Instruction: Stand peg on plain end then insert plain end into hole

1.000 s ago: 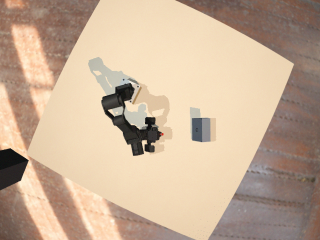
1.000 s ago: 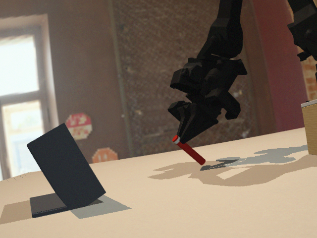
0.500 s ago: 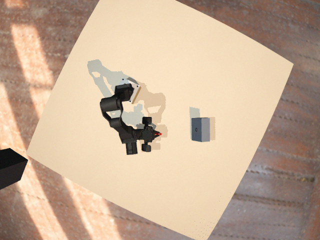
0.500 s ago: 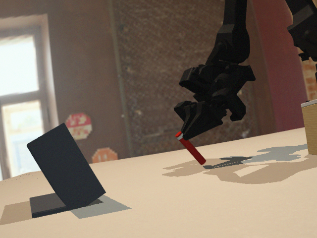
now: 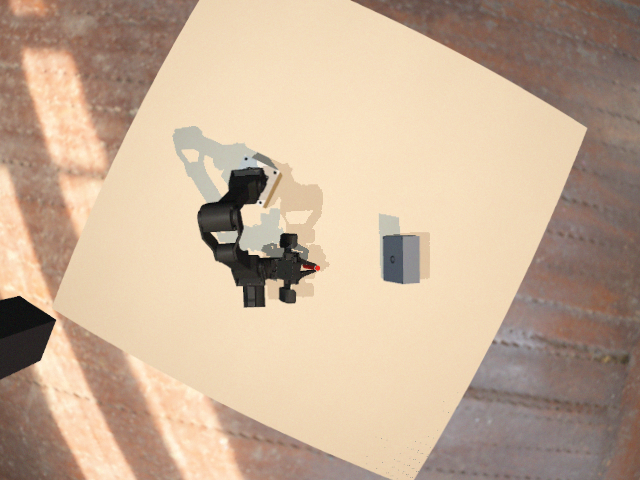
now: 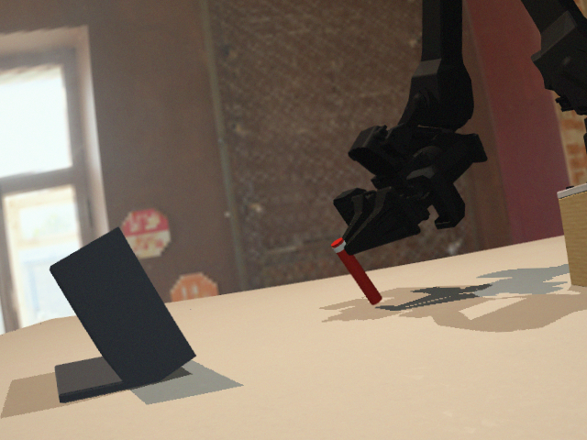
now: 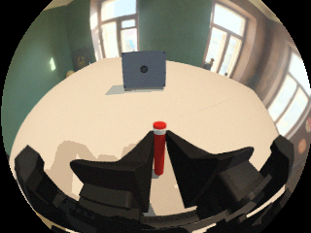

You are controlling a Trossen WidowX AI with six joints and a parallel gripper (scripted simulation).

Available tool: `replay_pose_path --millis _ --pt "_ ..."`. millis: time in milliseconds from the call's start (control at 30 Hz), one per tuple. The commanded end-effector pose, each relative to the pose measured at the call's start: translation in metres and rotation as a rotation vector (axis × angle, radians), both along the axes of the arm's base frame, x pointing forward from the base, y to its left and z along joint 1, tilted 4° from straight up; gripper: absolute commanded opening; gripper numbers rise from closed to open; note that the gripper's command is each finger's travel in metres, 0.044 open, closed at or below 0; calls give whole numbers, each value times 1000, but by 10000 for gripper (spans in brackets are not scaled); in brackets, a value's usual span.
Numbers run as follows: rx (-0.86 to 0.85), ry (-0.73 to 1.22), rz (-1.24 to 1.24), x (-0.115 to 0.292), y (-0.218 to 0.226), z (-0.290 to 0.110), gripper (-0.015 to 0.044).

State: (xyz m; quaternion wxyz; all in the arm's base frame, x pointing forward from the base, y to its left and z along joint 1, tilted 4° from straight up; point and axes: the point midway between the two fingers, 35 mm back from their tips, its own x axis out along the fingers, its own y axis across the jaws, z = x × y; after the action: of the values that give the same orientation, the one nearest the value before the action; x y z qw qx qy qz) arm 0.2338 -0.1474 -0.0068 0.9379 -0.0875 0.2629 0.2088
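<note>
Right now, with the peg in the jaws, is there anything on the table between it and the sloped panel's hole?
Nothing visible. The peg, tilted with its plain end at the table, is gripped near its white band. The tabletop between it and the panel shows only shadows, and the hole faces the gripper unobstructed.
</note>
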Motion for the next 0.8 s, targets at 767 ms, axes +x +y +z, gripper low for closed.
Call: replay_pose_path --millis 767 --pt "110 -214 14 -17 -7 -2 49"
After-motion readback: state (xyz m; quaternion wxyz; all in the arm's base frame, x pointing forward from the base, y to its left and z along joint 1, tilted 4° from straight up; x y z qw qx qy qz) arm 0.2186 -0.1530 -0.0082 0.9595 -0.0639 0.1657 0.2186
